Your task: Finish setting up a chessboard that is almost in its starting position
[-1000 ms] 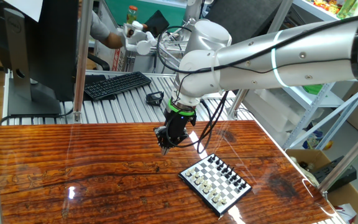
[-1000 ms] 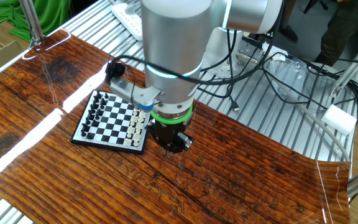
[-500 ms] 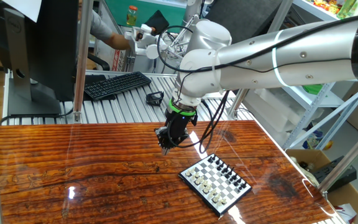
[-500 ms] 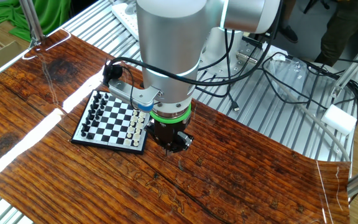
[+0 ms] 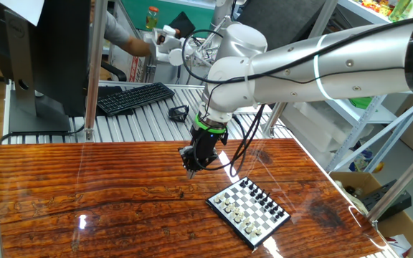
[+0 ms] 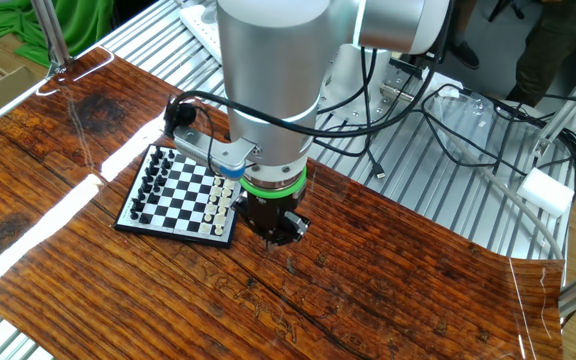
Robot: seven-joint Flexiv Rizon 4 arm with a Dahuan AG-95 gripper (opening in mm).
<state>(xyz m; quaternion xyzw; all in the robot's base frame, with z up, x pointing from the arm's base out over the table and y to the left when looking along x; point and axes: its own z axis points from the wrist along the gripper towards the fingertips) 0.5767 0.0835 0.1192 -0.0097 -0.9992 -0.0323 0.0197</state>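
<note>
Silver arm (image 5: 321,61), green ring (image 6: 273,187), black cables (image 5: 246,140)

Arm (image 6: 268,70): in the other fixed view, the large silver housing sits slightly further toward the left edge of the picture than one second ago. The small black unit (image 6: 180,115) clipped at its side has shifted the same way.

Background, one fixed view: the person's forearm (image 5: 124,37) behind the table has moved. The white object in that hand (image 5: 165,32) now sits higher and further right than before, close to the dark tablet-like panel (image 5: 181,25).
</note>
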